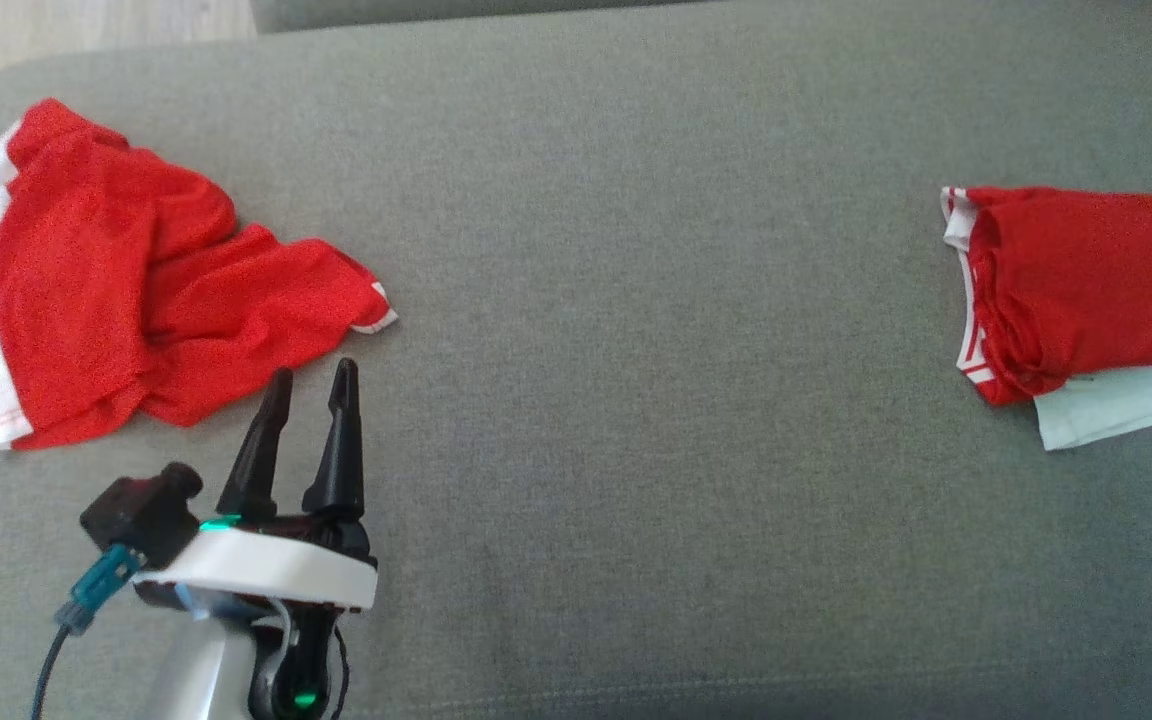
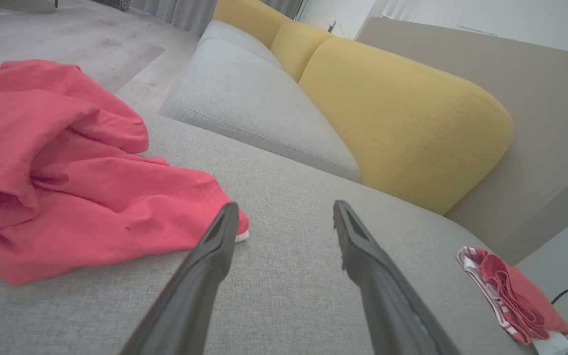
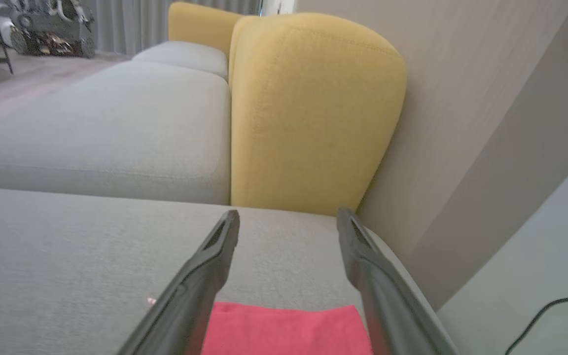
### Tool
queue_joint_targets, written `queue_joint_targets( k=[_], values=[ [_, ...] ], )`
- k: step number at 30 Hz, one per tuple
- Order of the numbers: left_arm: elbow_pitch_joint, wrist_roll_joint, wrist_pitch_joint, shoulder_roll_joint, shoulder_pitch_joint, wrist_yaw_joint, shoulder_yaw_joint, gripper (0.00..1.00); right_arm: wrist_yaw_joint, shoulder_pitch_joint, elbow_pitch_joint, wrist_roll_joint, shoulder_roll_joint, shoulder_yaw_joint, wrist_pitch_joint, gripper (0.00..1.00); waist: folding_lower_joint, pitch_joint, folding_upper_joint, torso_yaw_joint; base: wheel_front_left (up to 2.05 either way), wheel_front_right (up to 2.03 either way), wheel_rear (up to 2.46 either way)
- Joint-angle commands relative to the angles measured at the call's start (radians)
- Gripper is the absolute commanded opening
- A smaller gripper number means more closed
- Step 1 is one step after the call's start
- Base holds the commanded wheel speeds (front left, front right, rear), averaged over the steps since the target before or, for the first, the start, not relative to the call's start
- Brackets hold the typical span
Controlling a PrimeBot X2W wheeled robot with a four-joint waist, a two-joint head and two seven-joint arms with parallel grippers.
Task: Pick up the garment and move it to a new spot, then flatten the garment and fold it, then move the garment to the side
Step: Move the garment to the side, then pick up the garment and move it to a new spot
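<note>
The right gripper [image 3: 286, 217] is spread wide and grips nothing above the sofa seat [image 3: 67, 256], the folded red garment [image 3: 284, 330] lying between its fingers short of their tips, while the left gripper [image 1: 313, 372], also spread, points just beside a crumpled red garment [image 1: 136, 270].

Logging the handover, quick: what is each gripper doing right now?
Left gripper: open, holding nothing.
Right gripper: open, holding nothing, with the folded red garment lying below its fingers.
</note>
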Motion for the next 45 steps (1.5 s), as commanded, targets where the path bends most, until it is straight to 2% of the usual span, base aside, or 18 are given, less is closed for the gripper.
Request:
queue_joint_targets(
  k=[1,6,7,9,18,32,45],
  values=[
    [-0.025,-0.012,-0.009,0.002,-0.014,-0.006,0.024,1.00,-0.001,0.010,-0.052,0.011,0.007,0.026,-0.019,1.00,0.0000,-0.026,0.0000,0.005,0.00,0.00,0.00],
    [-0.034,-0.023,-0.009,0.002,0.004,-0.006,0.033,1.00,-0.001,0.043,-0.087,0.040,0.095,0.079,-0.069,1.00,0.0000,-0.082,0.0000,0.013,0.00,0.00,0.00],
    [-0.041,-0.025,-0.009,0.002,0.012,-0.005,0.034,1.00,-0.001,0.069,-0.101,0.053,0.134,0.107,-0.093,1.00,0.0000,-0.105,0.0000,0.018,0.00,0.00,0.00],
    [-0.049,-0.027,-0.009,0.002,0.021,-0.002,0.033,1.00,-0.001,0.101,-0.117,0.066,0.170,0.130,-0.120,1.00,0.0000,-0.127,0.0000,0.024,0.00,0.00,0.00],
    [-0.066,-0.027,-0.009,0.002,0.078,0.018,0.013,1.00,-0.001,0.279,-0.130,0.086,0.276,0.184,-0.250,1.00,0.0000,-0.217,0.0000,0.044,0.00,0.00,0.00],
    [-0.043,0.000,-0.009,0.002,0.134,0.021,-0.007,1.00,-0.001,0.464,-0.093,0.179,0.291,0.231,-0.363,1.00,0.0000,-0.250,0.0000,0.051,0.00,0.00,0.00],
    [-0.051,-0.003,-0.009,0.002,0.137,0.030,-0.010,1.00,-0.001,0.473,-0.067,0.201,0.291,0.234,-0.392,1.00,0.0000,-0.253,0.0000,0.039,0.00,0.00,0.00]
  ],
)
